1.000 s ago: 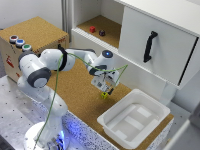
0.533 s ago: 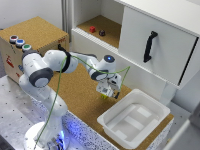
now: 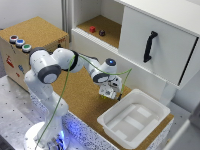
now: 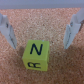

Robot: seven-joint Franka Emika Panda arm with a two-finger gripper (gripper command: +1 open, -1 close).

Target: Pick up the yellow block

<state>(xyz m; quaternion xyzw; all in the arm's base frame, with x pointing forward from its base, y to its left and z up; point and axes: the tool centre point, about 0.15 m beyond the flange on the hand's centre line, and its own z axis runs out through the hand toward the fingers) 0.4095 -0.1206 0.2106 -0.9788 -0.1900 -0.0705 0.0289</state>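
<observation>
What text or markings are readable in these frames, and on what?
"N": black letter on the upward face of the yellow block, wrist view.
"R", seemingly: black letter on the block's side face, foreshortened, not certain.
Red marking on the side of the cork-topped box, exterior view: too blurred to read.
Coloured buttons on that box: no readable labels.
White tray and cabinet door: no text visible.

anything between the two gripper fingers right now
Yes: the wrist view shows the yellow block on the cork surface, low between the open gripper's fingers, untouched.
</observation>
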